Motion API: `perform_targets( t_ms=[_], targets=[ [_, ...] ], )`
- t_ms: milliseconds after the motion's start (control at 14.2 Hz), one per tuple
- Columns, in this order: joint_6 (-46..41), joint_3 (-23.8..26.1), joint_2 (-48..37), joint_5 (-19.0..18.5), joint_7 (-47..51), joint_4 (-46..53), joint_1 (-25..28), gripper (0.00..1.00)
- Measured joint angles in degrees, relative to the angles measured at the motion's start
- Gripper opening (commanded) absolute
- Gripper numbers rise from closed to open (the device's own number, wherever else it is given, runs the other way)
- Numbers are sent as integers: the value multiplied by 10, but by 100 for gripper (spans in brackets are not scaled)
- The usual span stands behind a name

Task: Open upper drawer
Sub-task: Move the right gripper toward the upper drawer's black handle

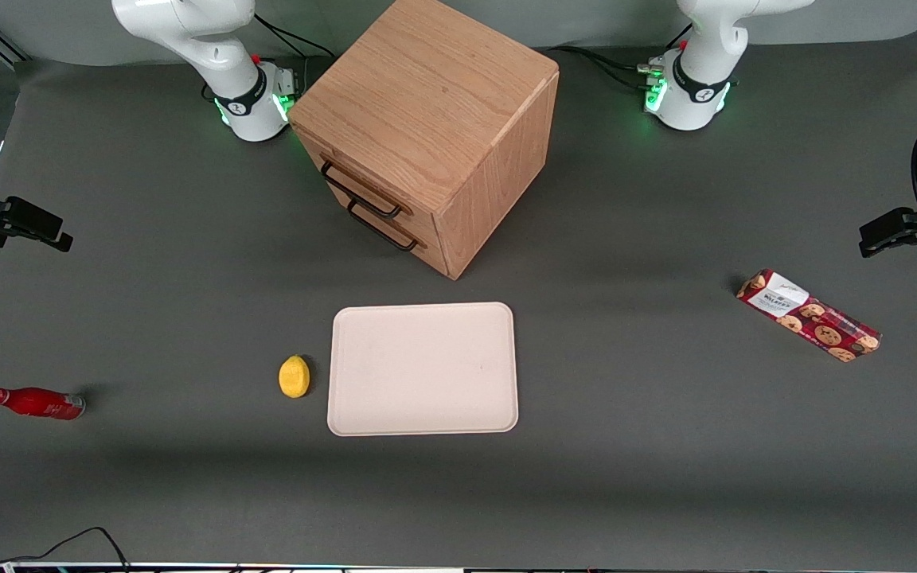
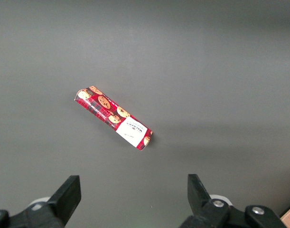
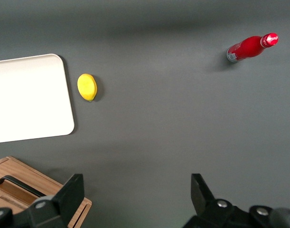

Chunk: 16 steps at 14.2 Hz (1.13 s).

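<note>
The oak cabinet [image 1: 427,111] stands at the back middle of the table, near both arm bases. Its upper drawer [image 1: 371,187] is shut flush, with its thin black bar handle [image 1: 361,193] just above the lower drawer's matching handle [image 1: 383,228]. My right gripper [image 3: 136,180] is open and empty, high over the bare mat. Its fingers show at the left edge of the front view; the arm's base [image 1: 247,103] shows at the back. A corner of the cabinet [image 3: 45,194] with a black handle [image 3: 16,185] shows beside one fingertip [image 3: 74,183].
A cream tray [image 1: 423,368] lies nearer the front camera than the cabinet, with a yellow lemon [image 1: 294,376] beside it. A red bottle [image 1: 35,403] lies toward the working arm's end. A red cookie box [image 1: 809,315] lies toward the parked arm's end.
</note>
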Motion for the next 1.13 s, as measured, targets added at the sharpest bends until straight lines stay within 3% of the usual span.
perform_targets(
  t_ms=[493,986,1127],
  targets=[
    [-3,11,0,0,-1,-2,0,100],
    [-9,153,-1,2,-36,-34,-4,100],
    [-9,187,-1,27,-68,-44,-6,100]
  ],
)
